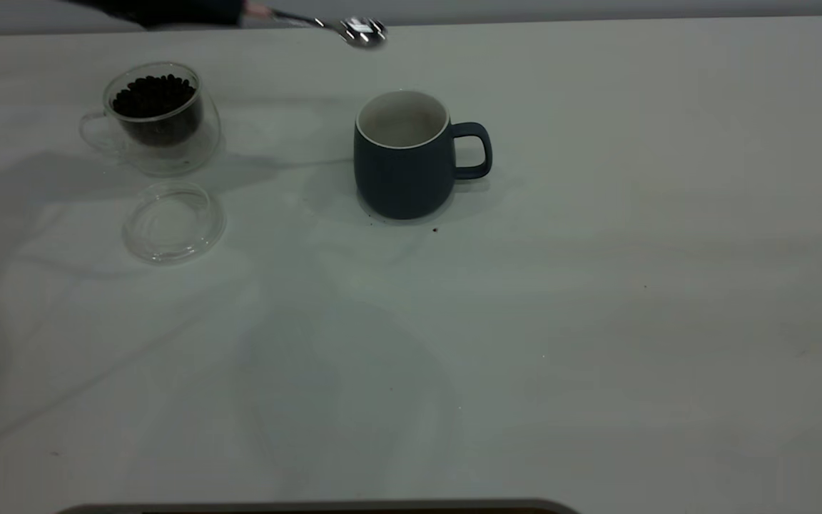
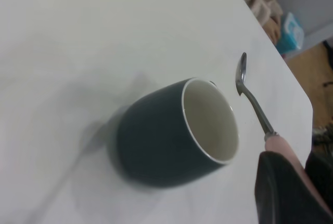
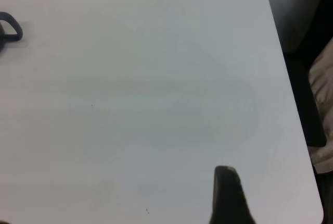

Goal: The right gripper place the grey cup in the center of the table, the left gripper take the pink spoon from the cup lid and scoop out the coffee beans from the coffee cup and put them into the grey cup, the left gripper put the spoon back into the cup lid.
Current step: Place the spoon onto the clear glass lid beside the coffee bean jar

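The grey cup (image 1: pixel 402 155) stands upright and empty near the table's (image 1: pixel 596 321) middle, its handle to the right; it also shows in the left wrist view (image 2: pixel 171 140). My left gripper (image 1: pixel 236 11) is at the table's far edge, shut on the pink spoon's handle (image 2: pixel 278 145). The spoon's metal bowl (image 1: pixel 362 32) hangs in the air behind the grey cup and looks empty. The coffee cup (image 1: pixel 158 118) with coffee beans (image 1: pixel 153 96) stands at the far left. The empty cup lid (image 1: pixel 172 221) lies in front of it. One finger (image 3: pixel 227 195) of my right gripper shows above bare table, holding nothing.
The grey cup's handle (image 3: pixel 10 28) shows at the edge of the right wrist view. A dark speck (image 1: pixel 434 230) lies by the grey cup's base. The table's right edge (image 3: pixel 291 104) runs close to the right gripper, with a dark chair beyond it.
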Action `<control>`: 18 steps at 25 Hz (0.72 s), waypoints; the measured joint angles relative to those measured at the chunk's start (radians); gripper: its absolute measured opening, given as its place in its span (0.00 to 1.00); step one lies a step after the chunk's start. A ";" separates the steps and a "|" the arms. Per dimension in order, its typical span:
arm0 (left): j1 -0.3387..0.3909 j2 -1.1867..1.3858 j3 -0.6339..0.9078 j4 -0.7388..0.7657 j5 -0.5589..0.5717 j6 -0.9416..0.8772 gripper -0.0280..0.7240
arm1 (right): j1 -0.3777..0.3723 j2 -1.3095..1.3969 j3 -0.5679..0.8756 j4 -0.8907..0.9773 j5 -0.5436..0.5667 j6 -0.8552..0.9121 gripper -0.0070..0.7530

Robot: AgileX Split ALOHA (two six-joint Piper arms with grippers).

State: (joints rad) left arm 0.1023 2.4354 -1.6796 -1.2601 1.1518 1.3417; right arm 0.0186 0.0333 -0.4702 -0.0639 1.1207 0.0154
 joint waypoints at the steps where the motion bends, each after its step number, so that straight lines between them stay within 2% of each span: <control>1: 0.013 -0.026 0.000 0.027 0.001 -0.044 0.20 | 0.000 0.000 0.000 0.000 0.000 0.000 0.68; 6: 0.040 -0.133 0.000 0.185 0.014 -0.236 0.20 | 0.000 0.000 0.000 0.000 0.000 0.000 0.68; 10: 0.039 -0.212 0.003 0.231 0.018 -0.329 0.20 | 0.000 0.000 0.000 0.000 0.000 0.000 0.68; 15: 0.039 -0.311 0.062 0.234 0.018 -0.367 0.20 | 0.000 0.000 0.000 0.000 0.000 0.000 0.68; 18: 0.041 -0.371 0.159 0.235 0.018 -0.339 0.20 | 0.000 0.000 0.000 0.000 0.000 0.000 0.68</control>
State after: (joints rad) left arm 0.1435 2.0643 -1.5210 -1.0249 1.1694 1.0023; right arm 0.0186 0.0333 -0.4702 -0.0639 1.1207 0.0154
